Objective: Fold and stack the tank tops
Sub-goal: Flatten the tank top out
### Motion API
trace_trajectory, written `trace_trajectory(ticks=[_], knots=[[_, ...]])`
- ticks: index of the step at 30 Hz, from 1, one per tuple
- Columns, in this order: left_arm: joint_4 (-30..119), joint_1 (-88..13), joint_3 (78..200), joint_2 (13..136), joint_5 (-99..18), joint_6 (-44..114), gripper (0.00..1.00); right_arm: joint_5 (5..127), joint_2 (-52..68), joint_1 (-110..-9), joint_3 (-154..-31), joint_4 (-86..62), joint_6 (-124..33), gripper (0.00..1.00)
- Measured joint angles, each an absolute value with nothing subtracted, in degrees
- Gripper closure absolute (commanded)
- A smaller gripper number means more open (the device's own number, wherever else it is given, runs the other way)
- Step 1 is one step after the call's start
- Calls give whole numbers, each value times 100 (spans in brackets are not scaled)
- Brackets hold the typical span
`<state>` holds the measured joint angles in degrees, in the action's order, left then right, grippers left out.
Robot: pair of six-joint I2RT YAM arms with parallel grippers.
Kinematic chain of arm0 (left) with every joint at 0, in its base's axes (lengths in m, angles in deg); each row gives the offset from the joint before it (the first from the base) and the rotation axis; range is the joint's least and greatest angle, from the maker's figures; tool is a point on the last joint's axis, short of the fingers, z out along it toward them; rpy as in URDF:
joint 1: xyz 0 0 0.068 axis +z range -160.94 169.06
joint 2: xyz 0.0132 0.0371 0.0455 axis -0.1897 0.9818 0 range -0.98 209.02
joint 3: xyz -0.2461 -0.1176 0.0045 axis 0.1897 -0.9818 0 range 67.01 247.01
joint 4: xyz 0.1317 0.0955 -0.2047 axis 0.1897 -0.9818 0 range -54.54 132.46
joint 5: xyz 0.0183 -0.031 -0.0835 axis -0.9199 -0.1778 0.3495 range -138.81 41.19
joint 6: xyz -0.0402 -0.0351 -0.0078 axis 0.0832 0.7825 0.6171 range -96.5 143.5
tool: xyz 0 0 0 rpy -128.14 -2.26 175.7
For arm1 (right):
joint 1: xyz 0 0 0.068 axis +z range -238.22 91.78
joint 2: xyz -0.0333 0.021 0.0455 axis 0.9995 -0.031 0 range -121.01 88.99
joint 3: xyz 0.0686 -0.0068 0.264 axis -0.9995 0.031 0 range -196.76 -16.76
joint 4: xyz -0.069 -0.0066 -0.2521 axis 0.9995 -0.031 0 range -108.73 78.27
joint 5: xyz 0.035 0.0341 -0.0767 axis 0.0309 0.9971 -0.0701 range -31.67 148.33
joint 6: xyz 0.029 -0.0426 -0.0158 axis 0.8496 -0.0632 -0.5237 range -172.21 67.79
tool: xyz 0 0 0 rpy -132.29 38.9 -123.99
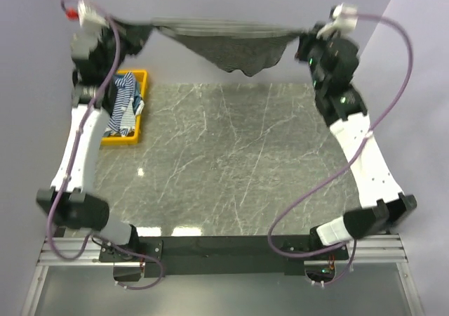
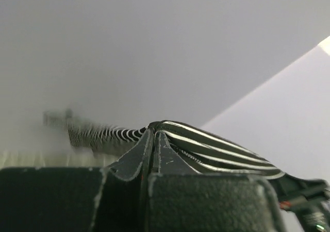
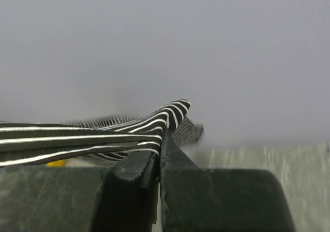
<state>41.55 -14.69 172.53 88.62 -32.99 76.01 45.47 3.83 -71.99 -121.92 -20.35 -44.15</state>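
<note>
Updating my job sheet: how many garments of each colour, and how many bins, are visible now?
Black white-striped tank top: 1, held by left gripper and right gripper
Yellow bin: 1
Blue-and-white striped fabric: 1 bundle in the bin, pieces indistinguishable
Total: 3

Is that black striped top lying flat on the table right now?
No, the black striped top hangs in the air, stretched between the left end effector and the right end effector, off the table.

Even soft light, tabletop glare, bg blurred
</note>
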Motion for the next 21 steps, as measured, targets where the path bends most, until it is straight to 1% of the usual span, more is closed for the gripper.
trace_trajectory(ticks=[2, 4, 6, 7, 8, 9, 10, 11, 12, 13, 14, 15, 17, 18, 21], knots=[[4545, -1488, 15874, 8187, -3251, 7848, 100, 4552, 898, -7204, -11005, -1814, -4256, 100], [4971, -1633, 14475, 7678, -3326, 8071, 99, 4571, 1484, -7206, -9488, -1609, -3969, 94], [5150, -1912, 12993, 7195, -3577, 8314, 100, 4650, 1965, -7217, -8105, -1469, -3650, 81], [5207, -2113, 12302, 7013, -3708, 8425, 99, 4735, 2216, -7223, -7373, -1488, -3454, 69], [5165, -2378, 11581, 6812, -3903, 8561, 99, 4809, 2461, -7228, -6686, -1495, -3261, 62], [5058, -2666, 10940, 6659, -4089, 8694, 97, 4892, 2717, -7232, -6061, -1589, -3064, 53], [5038, -3016, 10309, 6473, -4311, 8845, 96, 4995, 2977, -7230, -5545, -1714, -2883, 50], [4910, -3333, 9747, 6242, -4478, 9002, 93, 5089, 3270, -7230, -5106, -1834, -2719, 47], [4743, -3654, 9255, 5966, -4587, 9170, 87, 5185, 3543, -7223, -4811, -1930, -2590, 41], [4708, -3904, 8766, 5630, -4703, 9328, 74, 5310, 3902, -7206, -4522, -2061, -2409, 39], [4612, -4054, 8353, 5232, -4784, 9461, 71, 5415, 4313, -7167, -4291, -2127, -2251, 34], [4505, -4131, 8049, 4889, -4836, 9570, 61, 5522, 4728, -7121, -4107, -2212, -2081, 32], [4350, -4210, 7607, 4224, -4941, 9809, 54, 5653, 5488, -6979, -3915, -2411, -1810, 31], [4190, -4242, 7485, 3874, -4982, 9894, 48, 5710, 5888, -6904, -3873, -2540, -1659, 30], [3651, -4310, 7505, 3005, -5105, 9957, 42, 5695, 6701, -6782, -3884, -2830, -1386, 31]])
